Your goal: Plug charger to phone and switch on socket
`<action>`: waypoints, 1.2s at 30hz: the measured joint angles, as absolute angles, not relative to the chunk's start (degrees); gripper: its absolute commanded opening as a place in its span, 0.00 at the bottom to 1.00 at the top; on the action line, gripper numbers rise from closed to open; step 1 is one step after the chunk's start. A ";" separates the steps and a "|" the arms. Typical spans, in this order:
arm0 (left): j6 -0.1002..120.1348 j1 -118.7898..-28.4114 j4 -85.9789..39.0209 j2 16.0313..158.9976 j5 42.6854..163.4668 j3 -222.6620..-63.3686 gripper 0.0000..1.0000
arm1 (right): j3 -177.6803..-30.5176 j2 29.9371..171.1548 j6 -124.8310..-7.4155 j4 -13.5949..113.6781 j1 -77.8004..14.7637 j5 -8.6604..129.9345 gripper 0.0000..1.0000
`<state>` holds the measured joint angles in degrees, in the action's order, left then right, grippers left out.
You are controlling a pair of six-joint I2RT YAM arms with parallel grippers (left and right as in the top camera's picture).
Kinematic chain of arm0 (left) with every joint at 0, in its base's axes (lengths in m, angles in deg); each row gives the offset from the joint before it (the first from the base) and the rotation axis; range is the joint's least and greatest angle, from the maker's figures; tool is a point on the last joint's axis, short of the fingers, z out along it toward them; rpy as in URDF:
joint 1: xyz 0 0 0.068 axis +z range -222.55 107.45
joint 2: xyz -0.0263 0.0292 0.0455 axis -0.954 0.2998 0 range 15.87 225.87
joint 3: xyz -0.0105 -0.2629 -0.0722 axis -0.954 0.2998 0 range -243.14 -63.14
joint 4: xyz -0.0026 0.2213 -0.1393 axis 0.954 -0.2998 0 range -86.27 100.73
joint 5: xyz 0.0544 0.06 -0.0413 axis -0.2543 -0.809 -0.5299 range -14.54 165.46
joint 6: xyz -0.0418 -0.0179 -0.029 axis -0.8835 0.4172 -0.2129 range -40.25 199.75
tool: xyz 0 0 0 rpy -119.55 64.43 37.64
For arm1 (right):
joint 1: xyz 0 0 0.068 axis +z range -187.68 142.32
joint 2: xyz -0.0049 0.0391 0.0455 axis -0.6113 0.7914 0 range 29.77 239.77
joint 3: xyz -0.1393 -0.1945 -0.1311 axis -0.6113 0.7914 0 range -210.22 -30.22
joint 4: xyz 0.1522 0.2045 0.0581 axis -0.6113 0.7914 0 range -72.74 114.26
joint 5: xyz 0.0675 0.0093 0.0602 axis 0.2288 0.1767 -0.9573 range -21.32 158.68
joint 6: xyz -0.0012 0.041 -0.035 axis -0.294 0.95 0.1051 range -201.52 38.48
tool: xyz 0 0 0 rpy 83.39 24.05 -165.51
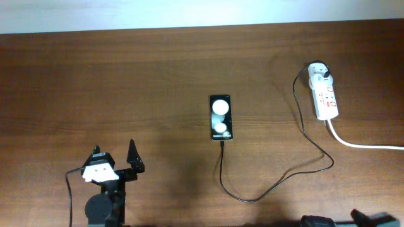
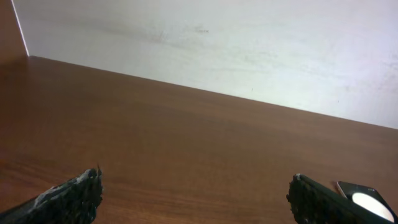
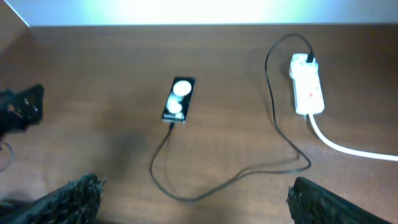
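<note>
The black phone (image 1: 221,118) lies flat mid-table, with two white reflections on its face. The thin black charger cable (image 1: 252,200) runs from the phone's near end, loops across the table and ends at a white plug adapter (image 1: 319,70) seated in the far end of the white socket strip (image 1: 327,101). In the right wrist view the phone (image 3: 179,99), cable (image 3: 186,196) and socket (image 3: 306,93) all show. My left gripper (image 1: 117,156) is open and empty at the front left (image 2: 196,199). My right gripper (image 3: 196,199) is open and empty, high at the front right.
A thick white cord (image 1: 366,145) leaves the socket's near end toward the right edge. The phone's corner (image 2: 367,198) shows at the lower right of the left wrist view. A pale wall (image 2: 249,43) lies beyond the table's far edge.
</note>
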<state>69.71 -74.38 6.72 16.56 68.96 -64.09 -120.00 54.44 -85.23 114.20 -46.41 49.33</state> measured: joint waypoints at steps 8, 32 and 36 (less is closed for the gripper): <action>69.71 -74.38 6.67 16.45 68.98 -64.02 0.99 | -67.63 33.08 -85.99 48.83 -36.27 46.18 0.99; 69.73 -74.38 6.72 16.45 68.96 -63.98 0.99 | -30.89 30.66 -78.28 20.50 -35.70 57.94 0.99; 69.71 -74.38 6.72 16.45 68.96 -63.98 0.99 | -30.91 30.66 -78.25 20.52 -35.70 58.16 0.99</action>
<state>69.71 -74.38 6.72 16.45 68.96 -63.98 -30.91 30.66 -78.25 20.52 -35.70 58.16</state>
